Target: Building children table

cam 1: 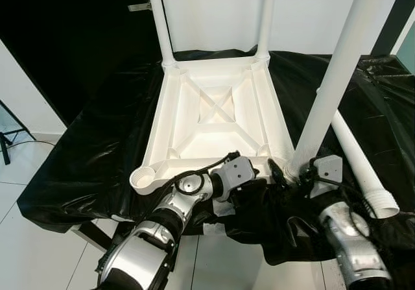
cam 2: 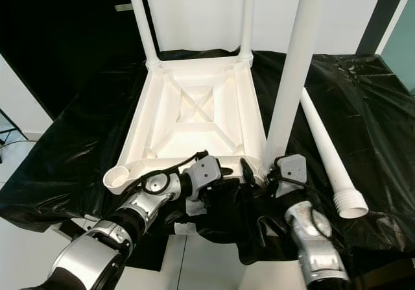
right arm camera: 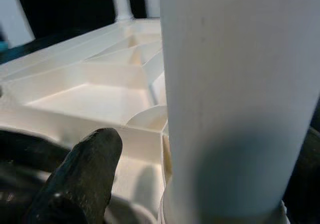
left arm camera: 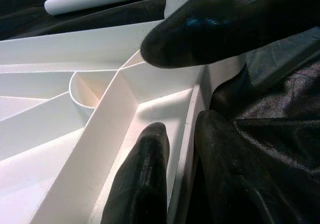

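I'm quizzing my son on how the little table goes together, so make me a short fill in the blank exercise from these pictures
1. The white tabletop lies upside down on a ____ plastic sheet.
2. ____ legs stand upright in its corner sockets.
3. One loose leg lies on the robot's ____ side.
4. The empty socket is at the near ____ corner.

Missing words: black; three; right; left

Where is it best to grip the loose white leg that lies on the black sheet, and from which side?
Probably the plain middle of the loose leg, taken from above with the right end effector. It lies flat on the black sheet, its round shaft bare from above, while its flared end is wider and looks harder to clamp.
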Controlling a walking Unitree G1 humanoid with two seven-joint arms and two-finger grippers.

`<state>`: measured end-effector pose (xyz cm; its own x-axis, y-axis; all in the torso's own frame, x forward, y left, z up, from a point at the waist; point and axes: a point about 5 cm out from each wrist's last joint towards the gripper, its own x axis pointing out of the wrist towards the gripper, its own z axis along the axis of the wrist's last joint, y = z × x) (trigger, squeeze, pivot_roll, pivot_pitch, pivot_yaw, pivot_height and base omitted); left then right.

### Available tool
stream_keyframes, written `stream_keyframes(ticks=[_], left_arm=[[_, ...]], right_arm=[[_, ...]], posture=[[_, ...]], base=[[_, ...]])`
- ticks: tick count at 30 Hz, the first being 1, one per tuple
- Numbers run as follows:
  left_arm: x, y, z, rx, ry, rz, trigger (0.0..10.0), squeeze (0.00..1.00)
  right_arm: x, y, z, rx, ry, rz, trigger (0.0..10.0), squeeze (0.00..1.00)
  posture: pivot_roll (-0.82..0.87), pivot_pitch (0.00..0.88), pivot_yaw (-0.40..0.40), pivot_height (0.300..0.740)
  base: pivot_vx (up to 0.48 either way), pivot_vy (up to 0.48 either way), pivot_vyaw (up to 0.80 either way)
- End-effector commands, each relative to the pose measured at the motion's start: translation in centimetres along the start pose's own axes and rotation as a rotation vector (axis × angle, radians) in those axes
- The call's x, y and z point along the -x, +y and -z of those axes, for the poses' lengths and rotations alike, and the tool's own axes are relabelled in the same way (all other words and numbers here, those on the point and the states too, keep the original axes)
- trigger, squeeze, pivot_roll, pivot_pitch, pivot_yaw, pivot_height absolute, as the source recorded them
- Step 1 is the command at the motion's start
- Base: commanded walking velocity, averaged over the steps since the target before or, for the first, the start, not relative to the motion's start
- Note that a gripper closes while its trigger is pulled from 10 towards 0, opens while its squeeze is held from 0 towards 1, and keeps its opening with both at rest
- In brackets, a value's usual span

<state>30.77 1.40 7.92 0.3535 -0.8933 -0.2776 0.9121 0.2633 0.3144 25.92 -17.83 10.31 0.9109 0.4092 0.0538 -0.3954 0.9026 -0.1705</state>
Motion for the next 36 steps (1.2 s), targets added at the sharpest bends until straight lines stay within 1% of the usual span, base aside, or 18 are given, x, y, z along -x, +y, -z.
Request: stream_keyframes(ticks=[1, 2, 4, 5, 6, 8, 13, 17, 21, 22, 23, 24, 26, 28, 29, 30, 32, 36], left_arm=[[0.3, -2.2, 3.2, 0.076, 0.155, 0.049, 10.0, 0.0], [0.3, -2.2, 3.2, 0.077, 0.153, 0.048, 10.0, 0.0], [0.3, -2.2, 3.2, 0.077, 0.153, 0.048, 10.0, 0.0], [0.4, -2.2, 3.2, 0.078, 0.154, 0.047, 10.0, 0.0], [0.4, -2.2, 3.2, 0.078, 0.154, 0.047, 10.0, 0.0], [0.5, -2.3, 3.4, 0.081, 0.16, 0.045, 10.0, 0.0], [0.6, -2.2, 3.5, 0.083, 0.161, 0.04, 10.0, 0.0], [0.5, -2.2, 3.4, 0.084, 0.159, 0.039, 10.0, 0.0], [0.5, -2.3, 3.4, 0.083, 0.159, 0.042, 10.0, 0.0], [0.5, -2.3, 3.4, 0.083, 0.159, 0.042, 10.0, 0.0], [0.5, -2.3, 3.4, 0.082, 0.159, 0.043, 10.0, 0.0], [0.5, -2.3, 3.4, 0.082, 0.159, 0.043, 10.0, 0.0], [0.5, -2.1, 3.3, 0.079, 0.158, 0.037, 10.0, 0.0], [0.5, -2.1, 3.3, 0.079, 0.158, 0.037, 10.0, 0.0], [0.6, -2.0, 3.3, 0.08, 0.158, 0.033, 10.0, 0.0], [0.6, -2.0, 3.3, 0.08, 0.158, 0.033, 10.0, 0.0], [0.7, -1.9, 3.5, 0.08, 0.162, 0.031, 10.0, 0.0], [0.8, -2.2, 3.6, 0.079, 0.166, 0.042, 10.0, 0.0]], right_arm=[[-0.6, 3.1, 0.3, -0.035, 0.025, -0.211, 10.0, 0.0], [-0.2, 2.9, 0.5, -0.039, 0.053, -0.262, 5.4, 0.0], [-0.2, 2.9, 0.5, -0.039, 0.053, -0.262, 5.4, 0.0], [0.2, 2.7, 0.6, -0.043, 0.077, -0.312, 0.0, 0.0], [0.2, 2.7, 0.6, -0.043, 0.077, -0.312, 0.0, 0.0], [0.9, 2.1, 1.1, -0.023, 0.136, -0.392, 0.0, 0.0], [1.2, 1.6, 1.5, -0.02, 0.182, -0.42, 0.0, 0.0], [1.3, 1.7, 1.8, -0.027, 0.199, -0.416, 0.0, 0.0], [0.5, 3.3, 2.4, -0.084, 0.165, -0.232, 0.0, 0.0], [0.5, 3.3, 2.4, -0.084, 0.165, -0.232, 0.0, 0.0], [0.5, 4.0, 2.5, -0.065, 0.138, -0.156, 0.0, 0.0], [0.5, 4.0, 2.5, -0.065, 0.138, -0.156, 0.0, 0.0], [1.4, 4.6, 2.6, -0.092, 0.079, 0.099, 0.0, 0.0], [1.4, 4.6, 2.6, -0.092, 0.079, 0.099, 0.0, 0.0], [1.8, 4.3, 2.7, -0.102, 0.071, 0.226, 0.0, 0.0], [1.8, 4.3, 2.7, -0.102, 0.071, 0.226, 0.0, 0.0], [2.2, 3.2, 2.5, -0.11, 0.055, 0.361, 0.0, 0.0], [2.1, 2.7, 2.1, -0.105, 0.037, 0.432, 0.0, 0.0]], posture=[[-0.12, 0.0, 0.054, 0.74], [-0.12, 0.0, 0.054, 0.74], [-0.12, 0.0, 0.054, 0.74], [-0.12, 0.0, 0.054, 0.74], [-0.12, 0.0, 0.054, 0.74], [-0.11, 0.0, 0.054, 0.74], [-0.11, 0.0, 0.053, 0.74], [-0.11, 0.0, 0.054, 0.74], [-0.12, 0.0, 0.059, 0.74], [-0.12, 0.0, 0.059, 0.74], [-0.11, 0.0, 0.056, 0.74], [-0.11, 0.0, 0.056, 0.74], [-0.11, 0.0, 0.055, 0.74], [-0.11, 0.0, 0.055, 0.74], [-0.1, 0.0, 0.054, 0.74], [-0.1, 0.0, 0.054, 0.74], [-0.1, 0.0, 0.061, 0.74], [-0.11, 0.0, 0.065, 0.74]], base=[[0.0, 0.0, 0.0], [0.0, 0.0, 0.0], [0.0, 0.0, 0.0], [0.0, 0.0, 0.0], [0.0, 0.0, 0.0], [0.0, 0.0, 0.0], [0.0, 0.0, 0.0], [0.0, 0.0, 0.0], [0.0, 0.0, 0.0], [0.0, 0.0, 0.0], [0.0, 0.0, 0.0], [0.0, 0.0, 0.0], [0.0, 0.0, 0.0], [0.0, 0.0, 0.0], [0.0, 0.0, 0.0], [0.0, 0.0, 0.0], [0.0, 0.0, 0.0], [0.0, 0.0, 0.0]])
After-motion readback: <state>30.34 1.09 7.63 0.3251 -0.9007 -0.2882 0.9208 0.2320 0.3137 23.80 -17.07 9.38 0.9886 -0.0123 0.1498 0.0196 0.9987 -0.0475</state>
